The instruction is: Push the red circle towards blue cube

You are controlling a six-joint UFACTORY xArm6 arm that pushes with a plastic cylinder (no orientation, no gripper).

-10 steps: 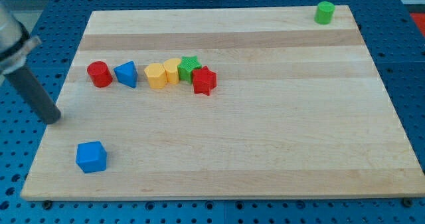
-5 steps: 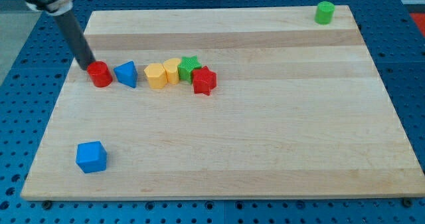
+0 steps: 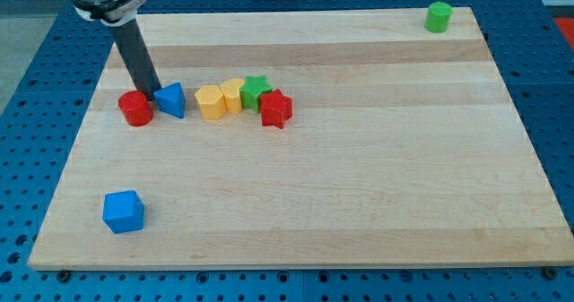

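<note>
Red circle (image 3: pixel 136 108) at the view's left of the bench (image 3: pixel 359 185), tip (image 3: pixel 152 92) just behind it on its upper right.

Sits at the left end of a row, just beside a blue triangle (image 3: pixel 170 100), then two yellow blocks (image 3: pixel 211 103) (image 3: pixel 232 94), a green star (image 3: pixel 256 90) and a red star (image 3: pixel 276 109); blue cube (image 3: pixel 123 211) well apart toward the view's bottom, a green cylinder (image 3: pixel 439 17) far off at the top right corner. No fingers on this rod, so nothing opens, closes or is held. Seems to be the push just starting; calls next for a steady shove down the view, bearing slightly left toward the cube.
</note>
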